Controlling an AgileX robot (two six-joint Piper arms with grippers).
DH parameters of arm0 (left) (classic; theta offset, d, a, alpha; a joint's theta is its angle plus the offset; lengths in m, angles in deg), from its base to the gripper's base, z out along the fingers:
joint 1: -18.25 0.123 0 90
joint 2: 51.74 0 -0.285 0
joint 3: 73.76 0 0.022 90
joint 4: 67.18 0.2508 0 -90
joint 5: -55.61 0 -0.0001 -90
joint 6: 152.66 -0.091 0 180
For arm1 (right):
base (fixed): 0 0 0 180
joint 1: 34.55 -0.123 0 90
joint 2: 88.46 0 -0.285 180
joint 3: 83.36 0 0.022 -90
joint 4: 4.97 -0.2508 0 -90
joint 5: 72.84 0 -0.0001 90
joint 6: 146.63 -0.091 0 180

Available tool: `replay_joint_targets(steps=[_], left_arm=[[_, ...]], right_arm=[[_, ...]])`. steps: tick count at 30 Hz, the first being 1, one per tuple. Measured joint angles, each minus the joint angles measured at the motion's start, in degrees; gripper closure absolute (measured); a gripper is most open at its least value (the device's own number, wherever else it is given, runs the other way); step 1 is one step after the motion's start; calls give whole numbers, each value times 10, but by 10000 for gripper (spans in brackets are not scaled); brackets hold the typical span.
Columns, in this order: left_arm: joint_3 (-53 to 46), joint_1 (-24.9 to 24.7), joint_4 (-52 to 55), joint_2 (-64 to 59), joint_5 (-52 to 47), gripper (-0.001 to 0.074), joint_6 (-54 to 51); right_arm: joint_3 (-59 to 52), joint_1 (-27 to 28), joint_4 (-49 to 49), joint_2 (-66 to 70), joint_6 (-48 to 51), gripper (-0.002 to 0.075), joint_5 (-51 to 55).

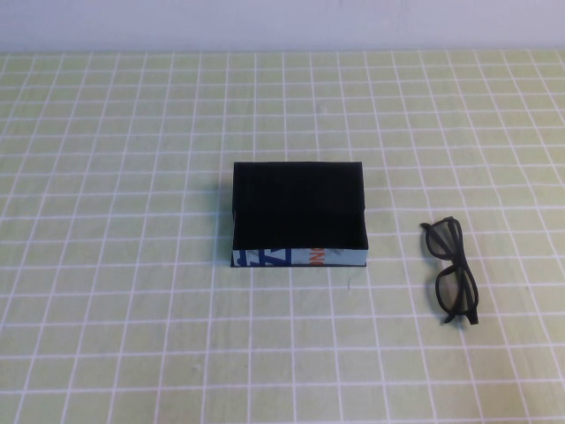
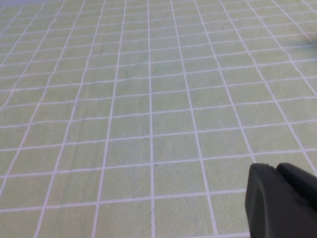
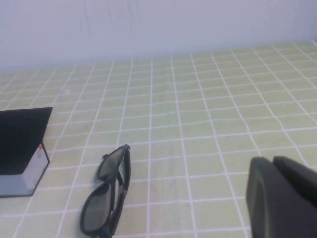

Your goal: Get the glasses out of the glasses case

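The black glasses case [image 1: 298, 215] lies open in the middle of the table, its white printed front edge facing me, and looks empty inside. The black glasses [image 1: 454, 271] lie folded on the cloth to the right of the case, apart from it. In the right wrist view the glasses [image 3: 106, 195] and a corner of the case [image 3: 22, 146] show. My right gripper [image 3: 277, 168] is shut and empty, away from the glasses. My left gripper [image 2: 275, 173] is shut and empty over bare cloth. Neither arm shows in the high view.
A green cloth with a white grid [image 1: 132, 309] covers the table. A pale wall [image 1: 282, 22] runs along the far edge.
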Motion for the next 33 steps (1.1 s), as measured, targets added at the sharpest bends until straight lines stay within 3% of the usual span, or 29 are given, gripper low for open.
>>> replay_joint_targets(steps=[6,12,33], left_arm=[[0,0,0,0,0,739,0],[0,0,0,0,0,739,0],[0,0,0,0,0,739,0]], right_arm=[[-2,2,3,-91,3,743,89],[-2,5,16,-99,3,743,169],[-2,7,15,-99,4,743,179]])
